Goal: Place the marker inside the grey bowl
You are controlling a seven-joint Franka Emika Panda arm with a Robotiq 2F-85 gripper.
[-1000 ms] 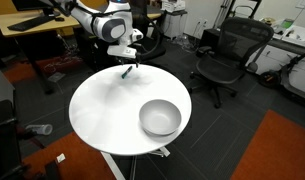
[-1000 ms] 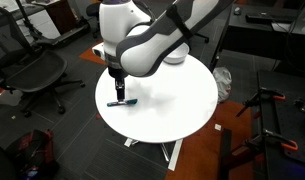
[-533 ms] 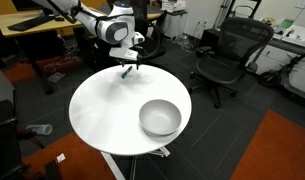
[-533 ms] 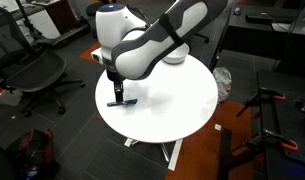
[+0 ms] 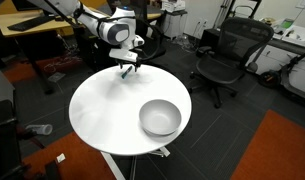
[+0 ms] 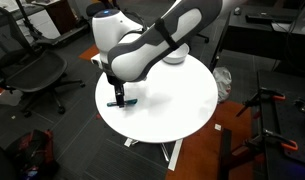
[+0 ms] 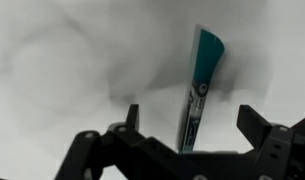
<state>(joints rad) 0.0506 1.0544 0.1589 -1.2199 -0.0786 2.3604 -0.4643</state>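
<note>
The marker (image 7: 199, 90), a thin dark teal-blue stick, lies flat on the white round table (image 5: 107, 110) near its edge. It shows in both exterior views (image 5: 127, 70) (image 6: 120, 102). My gripper (image 7: 192, 118) is open, lowered straight over the marker, with a finger on each side of it; the fingers do not touch it. In the exterior views the gripper (image 5: 129, 64) (image 6: 116, 92) sits just above the table. The grey bowl (image 5: 160, 117) stands upright and empty on the opposite side of the table, far from the gripper. The arm partly hides the bowl in an exterior view.
Black office chairs (image 5: 224, 55) (image 6: 37, 72) stand around the table. A desk (image 5: 32, 25) is behind the arm. A black stand (image 6: 267, 110) rises beside the table. The floor is dark carpet with orange patches (image 5: 277, 140).
The gripper has come down a little closer to the marker. The marker and the bowl have not moved.
</note>
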